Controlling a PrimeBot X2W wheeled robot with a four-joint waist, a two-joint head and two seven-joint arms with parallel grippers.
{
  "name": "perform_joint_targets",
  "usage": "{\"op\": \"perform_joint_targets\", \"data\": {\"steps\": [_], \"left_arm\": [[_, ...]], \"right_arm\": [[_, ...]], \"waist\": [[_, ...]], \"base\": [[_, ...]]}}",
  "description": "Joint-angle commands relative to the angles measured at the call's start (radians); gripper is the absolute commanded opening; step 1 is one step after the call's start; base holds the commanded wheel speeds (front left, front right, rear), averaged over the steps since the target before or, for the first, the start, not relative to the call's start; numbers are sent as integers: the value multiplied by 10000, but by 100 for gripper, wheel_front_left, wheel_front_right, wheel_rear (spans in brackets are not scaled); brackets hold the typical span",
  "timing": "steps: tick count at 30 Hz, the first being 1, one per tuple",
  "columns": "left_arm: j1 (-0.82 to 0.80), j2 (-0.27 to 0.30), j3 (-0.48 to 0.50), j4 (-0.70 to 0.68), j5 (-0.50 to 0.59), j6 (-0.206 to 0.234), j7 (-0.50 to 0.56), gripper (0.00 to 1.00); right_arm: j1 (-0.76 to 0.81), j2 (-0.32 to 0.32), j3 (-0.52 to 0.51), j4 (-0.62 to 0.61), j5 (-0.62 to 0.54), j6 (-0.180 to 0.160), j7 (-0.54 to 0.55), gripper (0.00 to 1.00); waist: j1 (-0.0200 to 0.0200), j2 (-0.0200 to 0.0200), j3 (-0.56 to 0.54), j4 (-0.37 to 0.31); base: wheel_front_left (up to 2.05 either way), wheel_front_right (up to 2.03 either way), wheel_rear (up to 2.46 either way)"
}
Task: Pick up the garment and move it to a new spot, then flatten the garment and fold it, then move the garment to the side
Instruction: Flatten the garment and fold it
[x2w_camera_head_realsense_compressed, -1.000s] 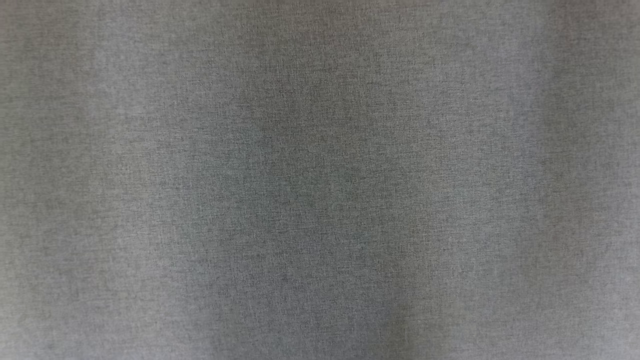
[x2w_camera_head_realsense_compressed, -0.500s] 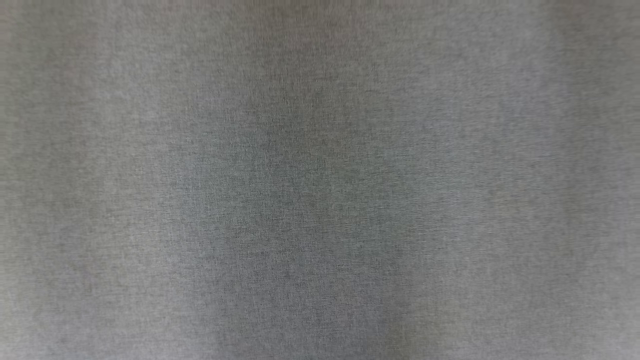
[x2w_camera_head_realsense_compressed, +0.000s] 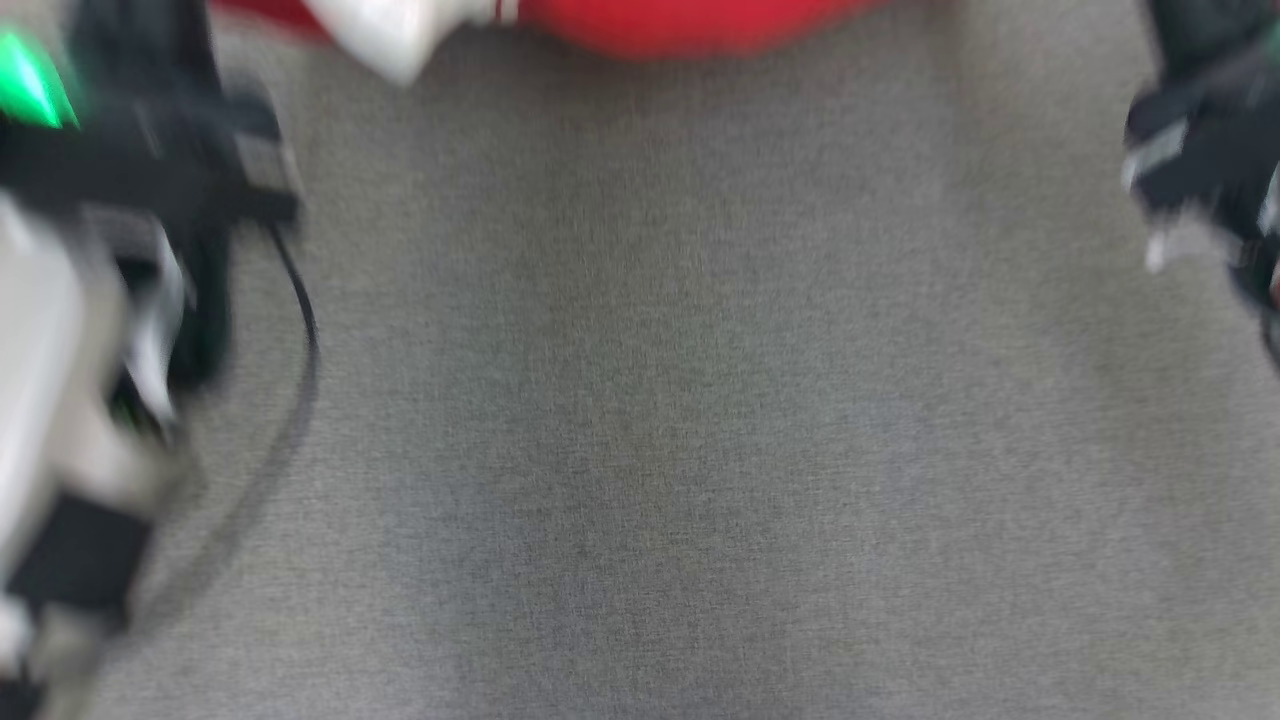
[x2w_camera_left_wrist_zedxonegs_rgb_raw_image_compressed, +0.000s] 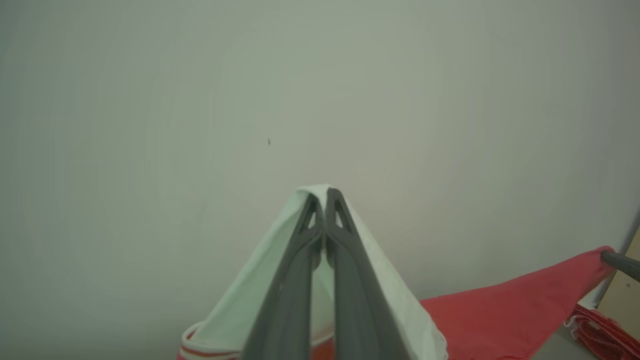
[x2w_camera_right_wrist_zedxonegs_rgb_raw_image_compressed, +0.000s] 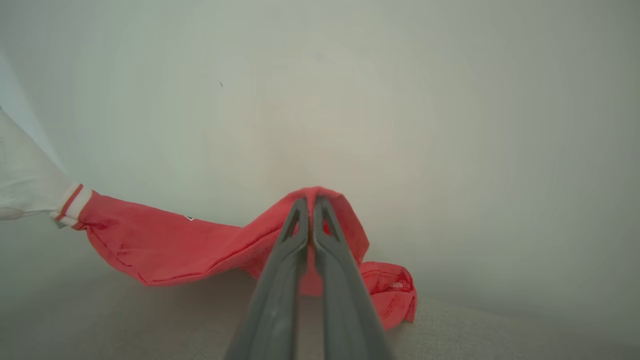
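your left gripper (x2w_camera_left_wrist_zedxonegs_rgb_raw_image_compressed: 325, 197) has its fingers pressed together on a white fold of the garment (x2w_camera_left_wrist_zedxonegs_rgb_raw_image_compressed: 500, 320), which drapes over the tips like a tent. your right gripper (x2w_camera_right_wrist_zedxonegs_rgb_raw_image_compressed: 310, 205) pinches the red cloth the same way, a peak of fabric over its closed tips. in the head view the garment shows as a blurred red and white band at 12 o'clock, between the left arm (x2w_camera_head_realsense_compressed: 70, 300) at 9 o'clock and the right arm (x2w_camera_head_realsense_compressed: 1200, 150) at 2 o'clock. in the right wrist view the red body sags from the pinch toward 8 o'clock, and a separate red cloth lies folded on the grey surface (x2w_camera_head_realsense_compressed: 640, 420) at 5 o'clock.
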Motion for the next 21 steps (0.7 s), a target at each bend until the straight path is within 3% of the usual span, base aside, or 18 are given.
{"op": "perform_joint_targets", "data": {"steps": [1, 6, 10, 14, 21], "left_arm": [[867, 64, 159, -596, -70, 302, -29, 0], [4285, 357, 330, -2801, -350, 1266, -28, 0], [6166, 368, 722, -3511, -566, 1642, -28, 0], [7849, -65, 1185, -3827, -518, 1888, -30, 0], [10538, -1308, 1974, -3943, -240, 1777, -31, 0]], "right_arm": [[613, -167, -120, -279, 53, -28, -55, 0], [3073, -473, -867, -1127, 124, -28, -111, 0], [4823, -437, -1537, -1438, 43, -28, -141, 0], [6533, -121, -2213, -1581, -15, -28, -199, 0], [9195, 723, -3098, -1649, -404, -28, -107, 0]], "waist": [[2, 3, -685, -33], [2, 3, -1477, -43], [2, 3, -1938, -57], [2, 3, -2334, -70], [2, 3, -2928, -207]], "base": [[0, 0, 0], [0, 0, 0], [0, 0, 0], [0, 0, 0], [0, 0, 0]]}}
